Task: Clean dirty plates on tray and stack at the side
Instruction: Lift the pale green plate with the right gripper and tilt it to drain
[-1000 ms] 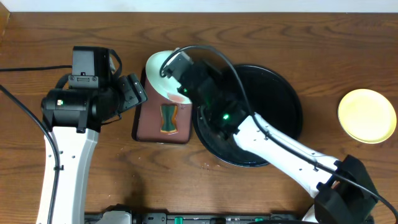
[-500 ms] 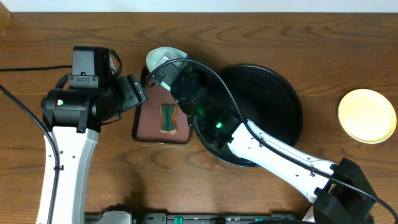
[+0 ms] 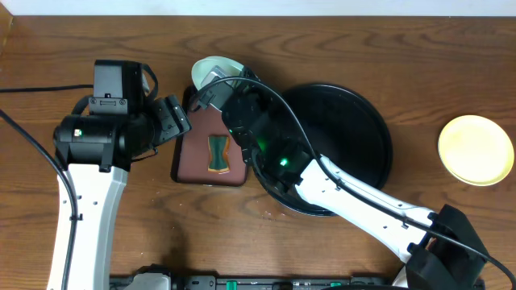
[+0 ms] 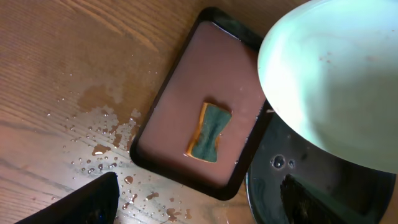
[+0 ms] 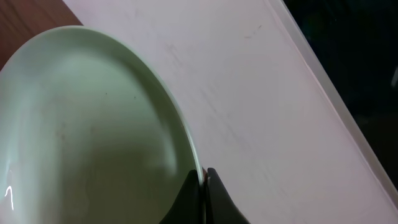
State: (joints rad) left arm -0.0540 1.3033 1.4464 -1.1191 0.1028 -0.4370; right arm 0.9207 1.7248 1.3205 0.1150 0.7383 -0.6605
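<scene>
- The right pincer point(image 5: 204, 185) is clenched on the rim of a pale mint plate point(image 4: 336, 81). It holds the plate tilted in the air over the far end of a small brown tray point(image 4: 180, 106).
- We judge that this edge grip is chosen to leave the plate's face bare for wiping. A few faint reddish specks show on it.
- A sponge point(image 4: 208, 132) lies flat in the middle of the brown tray, just below and beside the raised plate, with nothing touching it.
- The left pincer point(image 3: 177, 119) is released, its jaws wide and empty. It hovers at the brown tray's left edge, looking down on the sponge, and seems placed to pick it up.
- The large black tray point(image 3: 363, 121) sits right beside the brown tray. The right arm reaches across it, and we see no plates on its visible part.
- A yellow plate point(image 3: 476, 150) rests alone at the right side of the worktop point(image 4: 37, 62), well apart from the black tray. We take this to be the stacking place.
- Water drops point(image 4: 106, 149) speckle the wood near the brown tray.
</scene>
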